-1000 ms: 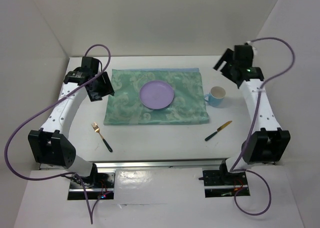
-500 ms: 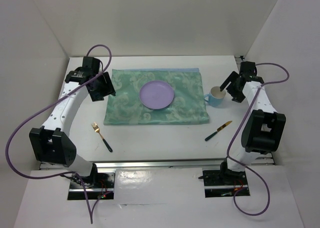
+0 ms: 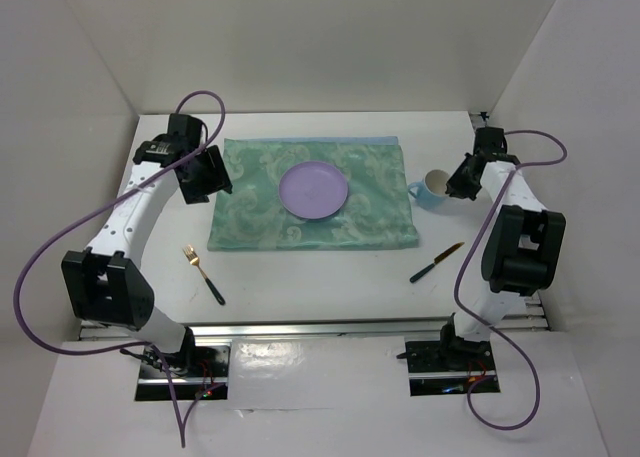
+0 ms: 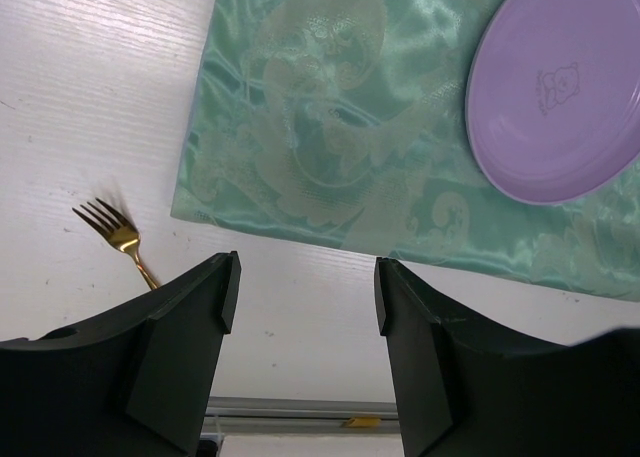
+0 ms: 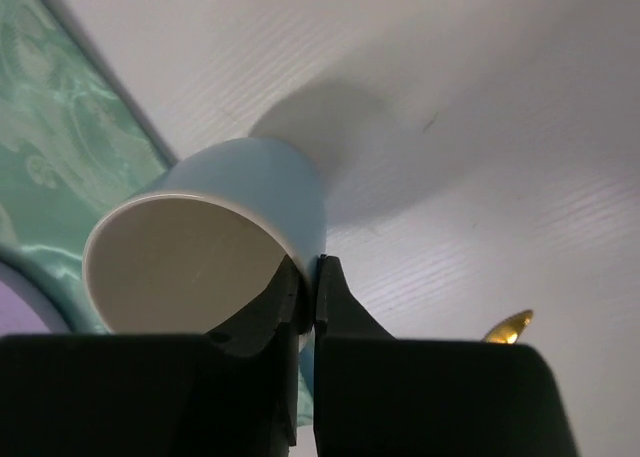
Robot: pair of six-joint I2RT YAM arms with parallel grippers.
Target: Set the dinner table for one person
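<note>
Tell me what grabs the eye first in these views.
The purple plate sits mid-way on the green placemat. Just right of it, the right jaws are shut on the rim of a pale blue mug. A fork and a knife lie on the bare dinner table, off the placemat.

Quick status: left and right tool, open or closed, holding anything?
Left tool: open, nothing between the fingers.
Right tool: closed on the wall of the blue mug.
</note>
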